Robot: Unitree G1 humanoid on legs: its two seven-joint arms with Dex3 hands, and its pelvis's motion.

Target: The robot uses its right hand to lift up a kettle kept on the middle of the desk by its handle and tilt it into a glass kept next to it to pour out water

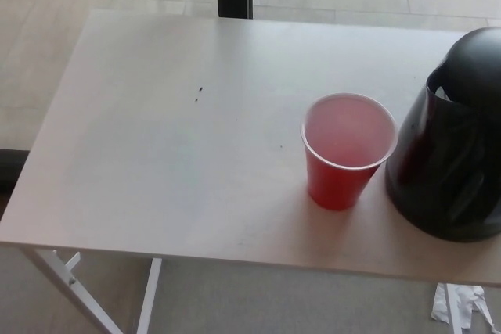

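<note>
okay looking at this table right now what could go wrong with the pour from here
The red cup stands almost against the black kettle, so lifting or tilting the kettle could knock the light cup over. The cup also sits near the table's front edge, so a nudge might send it off. The kettle's right side and handle run out of the picture, and neither hand shows, so the grip cannot be checked; a poor hold could make the tilt unsteady.
</note>
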